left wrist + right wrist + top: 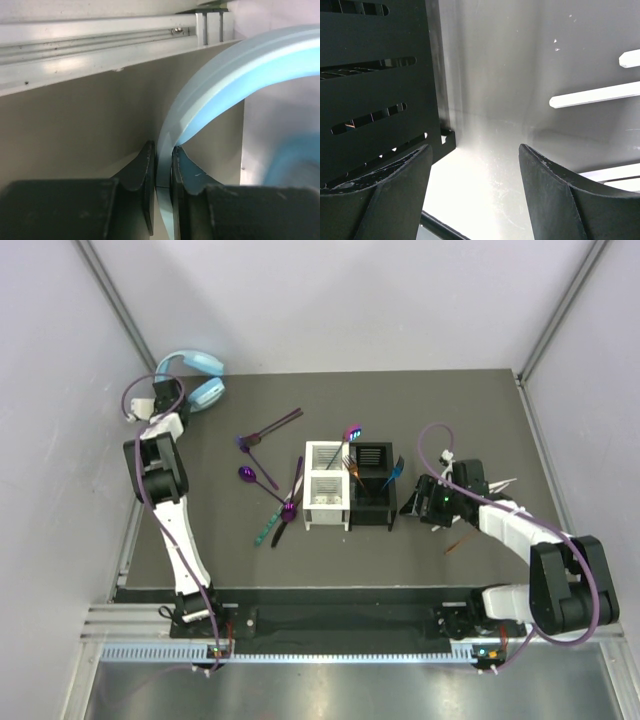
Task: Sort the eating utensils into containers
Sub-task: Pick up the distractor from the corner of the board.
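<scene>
The left gripper point(164, 157) is closed on the smooth light-blue plastic headphones point(225, 70), its two black fingers pinching the curved headband from either side. Seen from above, this gripper point(165, 392) and the headphones point(196, 373) sit at the far left corner of the dark grey table point(460, 410), well apart from the cutlery.

The right gripper point(475, 150) has its jaws spread wide and holds nothing; only bare table shows between them. Its left finger is just beside the slotted wall of the black rectangular plastic caddy point(370, 90). To its right, pale white thin sticks point(595, 95) lie flat on the table.

From above, the right gripper point(425, 498) is at the right side of the black caddy point(370, 523), which stands against the white slotted caddy point(326, 524) mid-table. An iridescent purple-blue handle point(352, 432) sticks up tilted at their far end; which compartment holds it I cannot tell. A blue utensil point(397, 472) leans over the black caddy's right wall.

Left of the white caddy, glossy purple spoons and forks point(270, 427) lie scattered, with a green-handled knife point(267, 526) nearest the arms. A thin brown stick point(460, 543) lies by the right arm.
</scene>
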Controlling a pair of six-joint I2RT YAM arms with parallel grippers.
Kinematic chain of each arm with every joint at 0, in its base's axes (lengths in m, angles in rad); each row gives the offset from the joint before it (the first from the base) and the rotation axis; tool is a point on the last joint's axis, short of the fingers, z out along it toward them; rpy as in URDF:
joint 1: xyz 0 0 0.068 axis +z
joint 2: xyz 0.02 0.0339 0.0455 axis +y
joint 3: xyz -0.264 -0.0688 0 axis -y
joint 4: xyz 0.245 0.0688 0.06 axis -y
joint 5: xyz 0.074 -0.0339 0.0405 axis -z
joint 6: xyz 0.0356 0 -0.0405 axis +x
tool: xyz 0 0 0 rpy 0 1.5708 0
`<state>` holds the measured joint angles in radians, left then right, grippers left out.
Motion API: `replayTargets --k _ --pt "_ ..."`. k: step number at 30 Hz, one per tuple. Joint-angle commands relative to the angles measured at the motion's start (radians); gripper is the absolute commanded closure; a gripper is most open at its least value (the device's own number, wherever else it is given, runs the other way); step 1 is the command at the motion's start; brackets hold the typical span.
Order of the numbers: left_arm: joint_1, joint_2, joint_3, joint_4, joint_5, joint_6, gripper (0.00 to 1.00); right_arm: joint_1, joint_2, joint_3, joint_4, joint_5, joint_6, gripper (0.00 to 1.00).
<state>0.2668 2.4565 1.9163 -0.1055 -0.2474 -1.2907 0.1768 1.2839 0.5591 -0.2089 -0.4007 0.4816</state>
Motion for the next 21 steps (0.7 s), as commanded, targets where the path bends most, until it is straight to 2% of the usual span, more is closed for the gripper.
replayTargets --k 1,9,10,21 --pt "-0.008 -0.074 -0.158 0.096 0.065 0.028 1.0 0.009 -0.02 0.03 0.034 -0.006 0.002 0.3" --pt "-0.06 -0.166 -0.43 0.539 0.194 0.028 1.0 0.009 -0.041 0.015 0.037 -0.009 0.002 0.29" --pt "-0.073 -0.166 -0.447 0.623 0.209 0.022 1.0 0.007 -0.044 0.013 0.037 -0.007 0.002 0.29" --pt "-0.187 -0.145 -0.549 1.065 0.278 -0.044 1.0 0.009 -0.095 0.013 0.005 0.005 -0.018 0.3"
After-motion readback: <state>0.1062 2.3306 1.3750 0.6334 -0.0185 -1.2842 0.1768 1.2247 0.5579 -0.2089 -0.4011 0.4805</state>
